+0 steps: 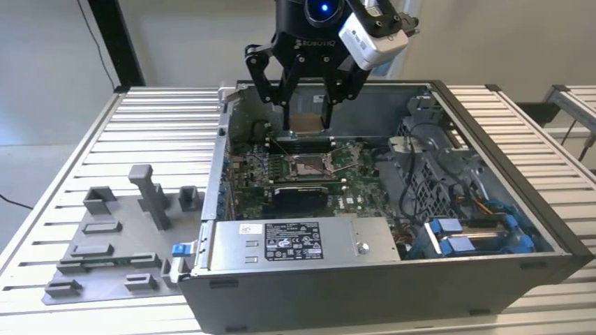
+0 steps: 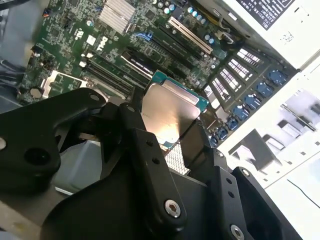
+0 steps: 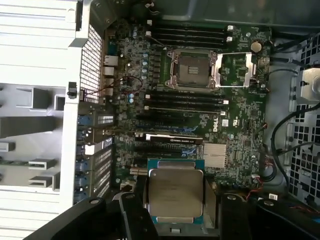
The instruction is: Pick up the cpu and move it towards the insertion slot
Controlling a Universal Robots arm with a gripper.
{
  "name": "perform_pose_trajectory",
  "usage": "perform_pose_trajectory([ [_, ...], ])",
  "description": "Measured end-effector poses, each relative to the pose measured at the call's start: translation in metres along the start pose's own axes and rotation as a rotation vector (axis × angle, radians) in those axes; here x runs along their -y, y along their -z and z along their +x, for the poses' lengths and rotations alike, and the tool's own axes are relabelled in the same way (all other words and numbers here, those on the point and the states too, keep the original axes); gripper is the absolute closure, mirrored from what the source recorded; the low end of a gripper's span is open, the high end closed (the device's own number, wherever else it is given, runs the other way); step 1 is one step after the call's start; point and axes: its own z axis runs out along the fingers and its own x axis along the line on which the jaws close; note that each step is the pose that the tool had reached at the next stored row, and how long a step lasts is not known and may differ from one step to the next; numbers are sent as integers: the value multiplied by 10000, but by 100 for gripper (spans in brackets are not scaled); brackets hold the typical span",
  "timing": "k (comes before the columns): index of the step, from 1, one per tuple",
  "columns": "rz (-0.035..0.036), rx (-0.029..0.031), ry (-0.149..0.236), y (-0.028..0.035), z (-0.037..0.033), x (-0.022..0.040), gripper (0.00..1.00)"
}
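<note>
My jaws are closed on the cpu [image 3: 176, 192], pinching it by its edges with the silvery top facing my wrist cameras. In the exterior view my gripper [image 1: 308, 118] hangs above the open computer case [image 1: 484, 230], the chip held in the air well clear of the board. The insertion slot [image 3: 192, 70] sits open further along the green board [image 3: 240, 125]. I judge the chip should stay level and square to that frame.

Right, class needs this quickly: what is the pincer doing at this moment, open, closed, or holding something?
Pincer: closed on the cpu, held above the open computer case.
</note>
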Motion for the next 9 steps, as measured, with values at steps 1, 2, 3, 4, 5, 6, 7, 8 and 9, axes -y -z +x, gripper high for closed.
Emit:
perform_pose_trajectory([
  [1, 0, 0, 0, 0, -1, 0, 100],
  [2, 1, 0, 1, 0, -1, -1, 100],
  [3, 1, 0, 1, 0, -2, -5, 100],
  [4, 1, 0, 1, 0, -2, -11, 100],
  [5, 0, 0, 1, -1, -2, -19, 100],
  [6, -1, 1, 1, -2, -3, -33, 100],
  [7, 0, 0, 1, -2, -4, -51, 100],
  [8, 0, 0, 0, -3, -4, -71, 100],
  [9, 1, 0, 0, -3, -6, -92, 100],
])
